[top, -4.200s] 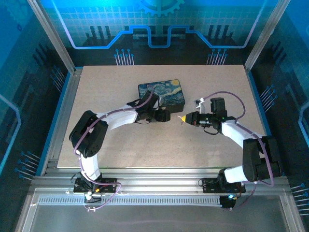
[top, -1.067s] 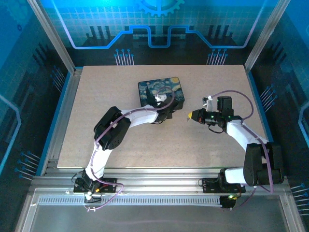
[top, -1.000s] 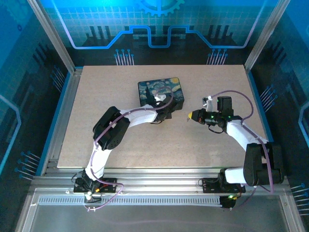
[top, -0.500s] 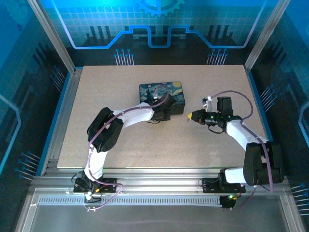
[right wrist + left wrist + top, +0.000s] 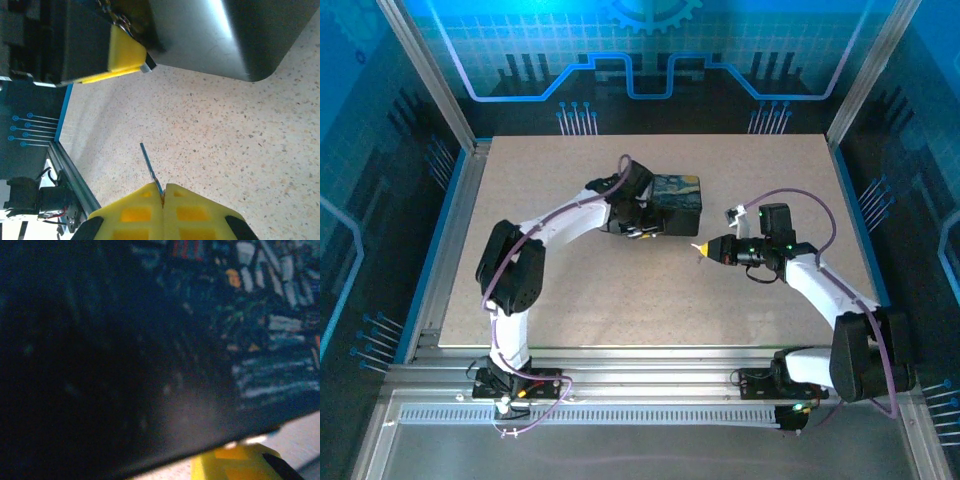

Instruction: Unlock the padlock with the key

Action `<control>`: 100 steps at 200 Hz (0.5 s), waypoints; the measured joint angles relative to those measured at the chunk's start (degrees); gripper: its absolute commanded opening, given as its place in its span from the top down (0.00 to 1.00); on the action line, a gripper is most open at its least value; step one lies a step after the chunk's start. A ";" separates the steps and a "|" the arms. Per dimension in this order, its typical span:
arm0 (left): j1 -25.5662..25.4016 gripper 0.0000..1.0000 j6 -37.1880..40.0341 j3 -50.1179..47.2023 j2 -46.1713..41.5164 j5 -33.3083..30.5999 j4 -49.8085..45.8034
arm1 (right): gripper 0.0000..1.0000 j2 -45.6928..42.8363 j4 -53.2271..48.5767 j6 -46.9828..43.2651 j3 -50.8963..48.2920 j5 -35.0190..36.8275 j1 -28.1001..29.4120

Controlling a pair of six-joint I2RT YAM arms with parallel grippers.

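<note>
Padlock (image 5: 148, 65) is, as best I can judge, the tiny silvery-and-dark bit at the tip of a yellow finger of the left tool (image 5: 642, 226), close against the near side of the painted box (image 5: 682, 198); it is too small to be sure. That tool crowds in on the box, probably to steady lock and box for the key. Whether it is clamped or parted I cannot tell. The key (image 5: 149, 167) juts as a thin blade from the right tool (image 5: 162, 190), whose fingers are clenched tight on it. The blade aims toward the lock but is well apart from it, over the speckled bench (image 5: 570, 290).
</note>
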 measured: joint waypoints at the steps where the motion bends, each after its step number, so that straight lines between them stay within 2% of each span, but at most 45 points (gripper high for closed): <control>1: 0.07 0.98 -0.04 0.00 -0.07 0.15 -0.02 | 1.00 -0.04 -0.02 -0.04 0.00 0.02 0.04; 65: 3.21 0.99 -6.95 -0.04 -3.10 12.46 0.48 | 1.00 -2.03 -2.25 -0.48 1.42 0.50 2.95; 100: 3.63 1.00 -13.81 -2.47 -5.03 16.98 5.25 | 1.00 -3.32 -2.80 -0.39 3.74 1.46 3.89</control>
